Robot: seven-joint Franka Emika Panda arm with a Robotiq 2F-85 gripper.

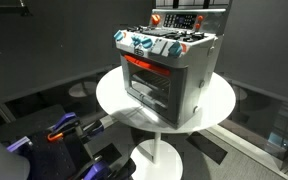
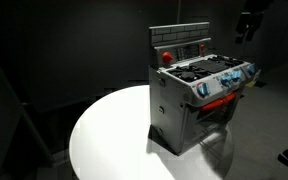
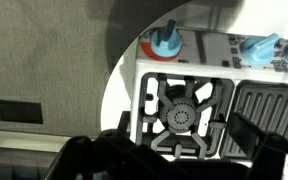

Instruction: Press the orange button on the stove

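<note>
Toy stove (image 1: pixel 189 80) sits on a round white counter (image 2: pixel 104 140), roughly mid-counter, seen in both exterior views. The stove is grey with a dark top.

Button (image 2: pixel 166 57): red-orange and round, on the stove's upright back panel at one end, just above the rear burners. The same button also shows at the panel's end corner in an exterior view (image 1: pixel 156 18). Nothing touches it.

Blue knobs (image 2: pixel 234 78) run in a row along the stove's front edge. Below them is the oven door with an orange handle (image 2: pixel 216 102); the door looks closed.

End effector (image 2: pixel 247 24) hangs in the air above the stove, toward its knob side. It is well apart from the button and not touching the stove. It is dark against a dark background, so detail there is poor.

The wrist view looks straight down on the stove top. Two dark fingers (image 3: pixel 84 155) come in from the bottom edge. The jaws stand wide apart with nothing held between them. A burner (image 3: pixel 181 118) lies under the gap between them. One blue knob on an orange ring (image 3: pixel 165 42) is at the stove's front edge beyond the burner. A ribbed grill plate (image 3: pixel 269 105) lies just beside the burner. The white counter rim curves past the stove's side, with grey floor beyond it.
</note>
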